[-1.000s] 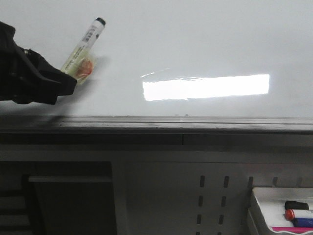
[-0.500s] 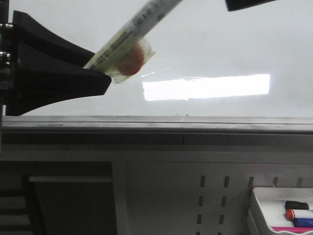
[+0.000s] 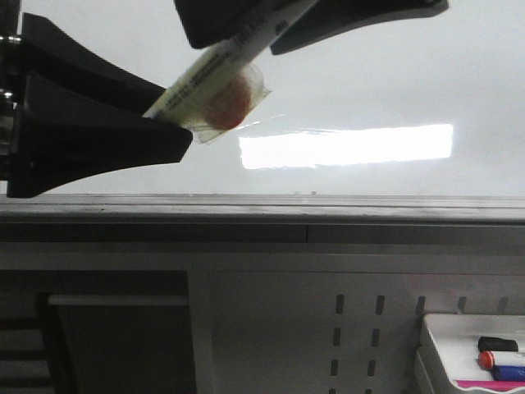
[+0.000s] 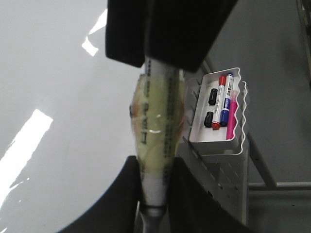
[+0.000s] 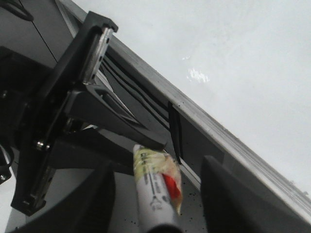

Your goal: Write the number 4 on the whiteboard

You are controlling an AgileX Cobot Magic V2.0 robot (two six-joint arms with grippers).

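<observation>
Since 0.5 s ago, the right gripper (image 3: 275, 25) has dropped in from above, its 2 dark fingers now straddling the upper end of the marker (image 3: 215, 75). At left, the left gripper (image 3: 168, 131) is clamped on the marker's lower end; its long axis slants up and to the right, across the whiteboard (image 3: 394, 74). Right fingers sit apart either side of the barrel. No 4 is visible on the board. At lower right, 1 tray (image 4: 218, 143) holds 4 pens.
</observation>
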